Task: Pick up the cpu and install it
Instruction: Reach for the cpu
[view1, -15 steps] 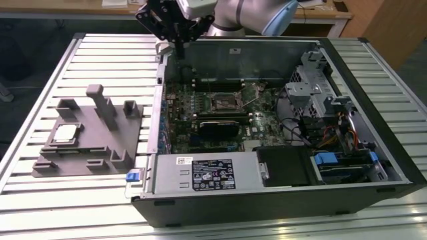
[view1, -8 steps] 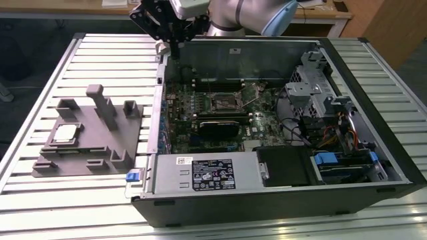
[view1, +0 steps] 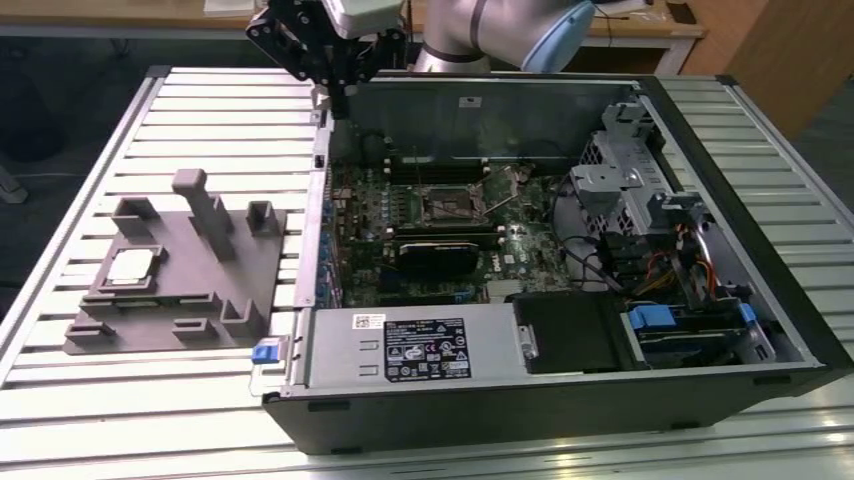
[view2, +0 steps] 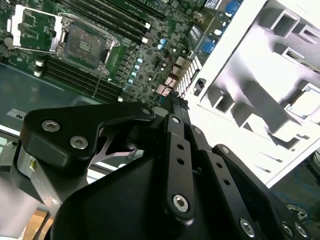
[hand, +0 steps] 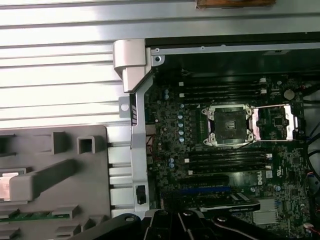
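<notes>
Gray plastic fixture (view1: 200, 292) sits on the slatted metal surface (view1: 200, 110), on the exterior view's left, just beside the open PC case (view1: 534, 420). The cpu (view1: 131, 265) lies flat in a recess of that fixture w/ its silvery-white top up. Nothing touches it. In the second wrist view the cpu (view2: 306, 102) shows in the same pocket, w/ the fixture's upright posts around it. In the first wrist view a strip of it (hand: 6, 184) shows, partly behind one of the fixture's raised bars.

The jaws hang from the arm (view1: 494, 30) over the case's far wall, near the corner closest to the fixture in the exterior view. They point down, are pressed together w/ nothing between them, and are well apart from the cpu. In the second wrist view the black finger links run to one narrow tip, seen against the case edge btw the mobo and the fixture.

Inside the case the green mobo (view1: 358, 215) lies face up. Its cpu socket (hand: 227, 125) is uncovered, w/ the metal load plate (hand: 275, 122) swung open beside it, and no chip is seated there. Dark RAM slots run along both long sides of the socket. A black block (view1: 434, 255) sits on the near side of the socket in the exterior view. The white-labelled PSU (view1: 414, 345) lies along the near wall, w/ blue-tabbed drive bays (view1: 654, 320) toward the exterior view's right.
</notes>
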